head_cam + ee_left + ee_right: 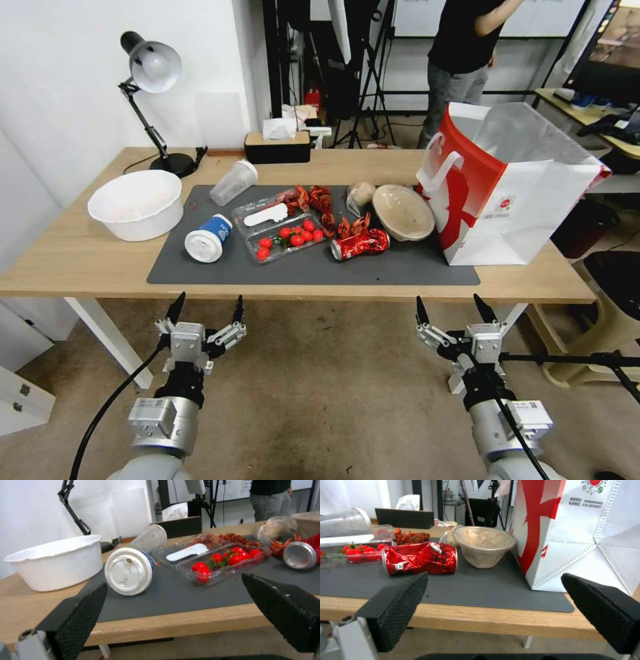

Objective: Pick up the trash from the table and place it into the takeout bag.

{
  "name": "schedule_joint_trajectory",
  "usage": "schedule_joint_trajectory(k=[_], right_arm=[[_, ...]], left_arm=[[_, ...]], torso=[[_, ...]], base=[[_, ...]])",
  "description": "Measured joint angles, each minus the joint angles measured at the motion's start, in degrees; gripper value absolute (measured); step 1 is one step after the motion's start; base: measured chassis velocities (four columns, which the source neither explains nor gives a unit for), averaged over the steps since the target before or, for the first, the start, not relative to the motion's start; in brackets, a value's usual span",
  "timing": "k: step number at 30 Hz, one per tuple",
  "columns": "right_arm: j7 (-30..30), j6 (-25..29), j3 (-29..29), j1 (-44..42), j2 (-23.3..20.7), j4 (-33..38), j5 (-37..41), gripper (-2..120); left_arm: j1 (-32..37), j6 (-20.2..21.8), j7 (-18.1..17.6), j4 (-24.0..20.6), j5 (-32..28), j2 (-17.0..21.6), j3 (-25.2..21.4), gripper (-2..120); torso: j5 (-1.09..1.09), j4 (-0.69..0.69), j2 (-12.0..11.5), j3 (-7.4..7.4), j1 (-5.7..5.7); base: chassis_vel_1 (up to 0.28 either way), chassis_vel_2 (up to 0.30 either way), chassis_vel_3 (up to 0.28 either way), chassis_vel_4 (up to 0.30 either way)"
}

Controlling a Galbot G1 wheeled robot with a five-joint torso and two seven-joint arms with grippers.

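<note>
Pincers both below the counter's near edge, nothing pinched yet. Left pincer [206, 309] spread wide, short of the near-left stretch of the counter [80, 257]; right pincer [450, 309] spread just as wide, short of the near-right stretch.

Ahead and to the left of the right pincer, on the dark grey mat [233, 270]: crushed red soda can [360, 244], lying on its side, long axis running along the counter's length, silver top end toward the left. Broadside to the right pincer, then, so probably a clean target for a grip across the can's middle. Just beyond and to the right of it, a beige bowl [403, 212] sitting upright, near or touching the takeout bag [507, 187].

Takeout bag upright at the mat's right end, near the counter's right edge, mouth open upward, taller than all else. Right arm clearly the nearer one to it; short carry from can to bag, though a real lift called for to clear that tall rim.

Ahead of the left pincer: blue-and-white paper cup [208, 237] with its white lid, on its side, lid facing the near edge. Behind it a clear tray of cherry tomatoes [287, 240], a clear plastic cup [233, 182] tipped over, crayfish shells [320, 198] toward the far edge of the mat. White tub [137, 203] off the mat, toward the counter's left edge.

Judgement: can for the right arm, cup for the left.
</note>
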Motion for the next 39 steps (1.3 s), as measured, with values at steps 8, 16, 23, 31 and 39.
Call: schedule_joint_trajectory(k=[8, 16, 23, 31, 39], right_arm=[[0.0, 0.0, 0.0, 0.0, 0.0, 0.0, 0.0, 100], [0.0, 0.0, 0.0, 0.0, 0.0, 0.0, 0.0, 100], [0.07, -1.4, -0.47, 0.03, -0.04, 0.05, 0.44, 100], [0.7, -14.86, -5.26, 0.44, -0.35, 1.38, 5.65, 100], [0.78, -15.09, -5.4, 0.51, -0.16, 2.07, 6.3, 100]], left_arm=[[0.0, 0.0, 0.0, 0.0, 0.0, 0.0, 0.0, 100], [0.0, 0.0, 0.0, 0.0, 0.0, 0.0, 0.0, 100], [1.16, 1.37, -2.4, -0.05, -1.7, -0.64, 1.22, 100], [4.69, 4.76, -10.37, 0.28, -8.41, -3.36, 5.61, 100], [4.61, 4.49, -10.37, 0.12, -8.42, -3.51, 5.99, 100]], torso=[[0.0, 0.0, 0.0, 0.0, 0.0], [0.0, 0.0, 0.0, 0.0, 0.0], [0.01, -0.02, 0.0, 0.0, 0.0], [0.01, 0.0, 0.0, 0.0, 0.01], [0.0, 0.0, 0.0, 0.0, 0.0]], base=[[0.0, 0.0, 0.0, 0.0], [0.0, 0.0, 0.0, 0.0], [0.0, 0.0, 0.0, 0.0], [0.0, 0.0, 0.0, 0.0], [0.0, 0.0, 0.0, 0.0]])
